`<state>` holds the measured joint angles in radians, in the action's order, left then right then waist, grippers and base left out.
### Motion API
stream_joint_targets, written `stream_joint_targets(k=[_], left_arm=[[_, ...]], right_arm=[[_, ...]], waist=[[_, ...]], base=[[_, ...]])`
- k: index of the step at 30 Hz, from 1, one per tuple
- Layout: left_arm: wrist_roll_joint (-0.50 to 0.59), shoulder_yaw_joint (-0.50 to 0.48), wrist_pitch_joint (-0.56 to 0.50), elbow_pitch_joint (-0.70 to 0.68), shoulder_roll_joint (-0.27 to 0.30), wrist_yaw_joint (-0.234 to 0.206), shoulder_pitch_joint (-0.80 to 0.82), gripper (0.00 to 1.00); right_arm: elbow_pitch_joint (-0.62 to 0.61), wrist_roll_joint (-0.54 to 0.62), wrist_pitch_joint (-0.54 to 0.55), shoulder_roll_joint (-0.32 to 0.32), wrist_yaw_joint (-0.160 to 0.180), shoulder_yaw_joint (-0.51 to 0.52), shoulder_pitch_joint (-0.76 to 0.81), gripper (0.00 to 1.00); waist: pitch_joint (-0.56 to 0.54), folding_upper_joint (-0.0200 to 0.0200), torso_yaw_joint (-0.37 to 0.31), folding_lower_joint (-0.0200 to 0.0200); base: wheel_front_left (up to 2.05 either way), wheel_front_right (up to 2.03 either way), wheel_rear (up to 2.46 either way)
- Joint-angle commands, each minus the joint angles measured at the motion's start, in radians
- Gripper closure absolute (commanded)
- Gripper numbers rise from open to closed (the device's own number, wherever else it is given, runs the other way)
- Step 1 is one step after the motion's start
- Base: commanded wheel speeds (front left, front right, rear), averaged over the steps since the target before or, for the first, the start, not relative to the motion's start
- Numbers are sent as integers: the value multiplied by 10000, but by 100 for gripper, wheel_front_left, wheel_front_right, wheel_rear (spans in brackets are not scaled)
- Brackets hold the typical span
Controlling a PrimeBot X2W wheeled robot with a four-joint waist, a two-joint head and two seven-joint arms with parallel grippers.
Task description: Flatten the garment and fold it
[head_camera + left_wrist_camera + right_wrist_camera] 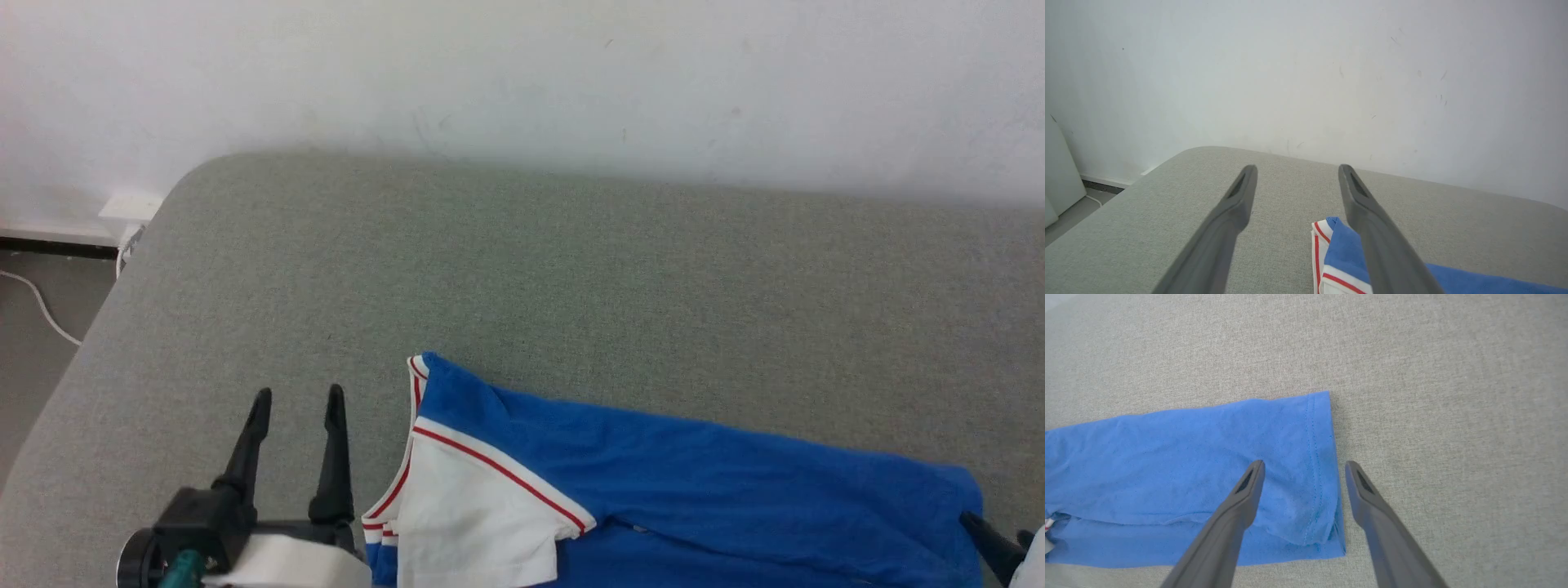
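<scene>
We see the blue jersey (694,482) lying on the grey padded surface (571,269), apparently doubled lengthwise, white sleeve on top; left gripper (299,394) and right gripper (1305,465) stand apart, empty; cross folds seemingly remain.

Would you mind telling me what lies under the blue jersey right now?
The jersey lies on the grey padded surface, which shows beyond its edges. Its upper blue layer covers a lower one; anything else beneath the cloth is hidden.
</scene>
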<state>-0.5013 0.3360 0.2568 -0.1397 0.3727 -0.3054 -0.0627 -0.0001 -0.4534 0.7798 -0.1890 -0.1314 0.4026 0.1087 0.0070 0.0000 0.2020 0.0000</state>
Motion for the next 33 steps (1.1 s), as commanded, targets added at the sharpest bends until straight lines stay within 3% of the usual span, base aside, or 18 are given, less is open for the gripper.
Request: stream_joint_targets(k=[1, 5, 10, 22, 23, 24, 29, 33], left_arm=[[248, -67, 45, -56, -76, 109, -170, 0], [1856, -204, 47, -71, -366, 772, -553, 0], [2930, -373, 48, -99, -734, 1390, -658, 0], [3699, -856, 48, -109, -1425, 2347, -509, 0], [3733, -895, 48, -111, -1476, 2402, -490, 0], [3767, -934, 48, -105, -1522, 2455, -478, 0], [3843, -1194, 49, 68, -1719, 2665, -516, 0], [3915, -1365, 49, 173, -1812, 2834, -637, 0]], right_arm=[[36, 90, -22, 76, 7, 67, 50, 0], [416, 529, -67, 246, 7, 181, -89, 0], [1039, 815, -180, 229, 7, 401, -259, 0], [1885, 829, -86, 455, 7, -79, -348, 0], [1919, 788, -54, 487, 7, -244, -325, 58], [1925, 719, -57, 532, 7, -378, -316, 100], [1708, 312, -54, 717, 7, -801, -316, 100], [1481, 327, -282, 468, 7, -675, -353, 100]], waist=[[79, 0, 32, 0], [304, 0, 84, 0], [549, 0, 295, 0], [1123, 0, 554, 0], [1149, 0, 560, 0], [1169, 0, 565, 0], [1139, 0, 501, 0], [977, 0, 415, 0]], base=[[0, 0, 0], [0, 0, 0], [0, 0, 0], [0, 0, 0], [0, 0, 0], [0, 0, 0], [0, 0, 0], [0, 0, 0]])
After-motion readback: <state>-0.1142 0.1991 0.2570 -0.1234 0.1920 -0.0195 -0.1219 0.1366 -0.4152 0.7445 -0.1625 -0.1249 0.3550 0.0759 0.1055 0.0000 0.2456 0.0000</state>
